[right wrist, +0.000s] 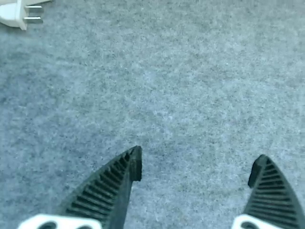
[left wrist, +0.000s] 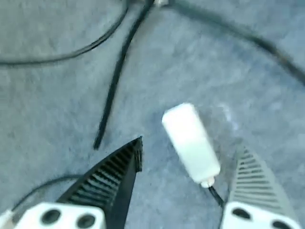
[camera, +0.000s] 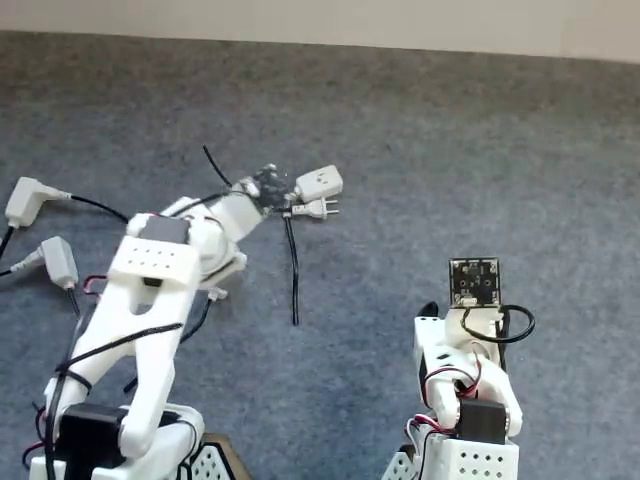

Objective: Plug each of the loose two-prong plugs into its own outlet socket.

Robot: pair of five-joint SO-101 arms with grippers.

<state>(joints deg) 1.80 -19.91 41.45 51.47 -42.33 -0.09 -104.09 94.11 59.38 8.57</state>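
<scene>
A white outlet socket [camera: 320,182] lies on the grey carpet at the back, with a white two-prong plug [camera: 318,208] just in front of it, prongs pointing right. My left gripper [camera: 268,188] sits to the front-left of them. In the left wrist view a white block on a cable, not the socket at the back, lies between the open fingers [left wrist: 121,167] of my left gripper [left wrist: 191,146], untouched. My right gripper [right wrist: 196,164] is open over bare carpet, and the plug [right wrist: 19,14] lies far ahead of it.
Two more white connector ends [camera: 25,200] [camera: 58,260] on black cables lie at the far left. A loose black cable [camera: 293,270] runs toward the front from the plug. The right arm [camera: 470,330] is folded back at the front right.
</scene>
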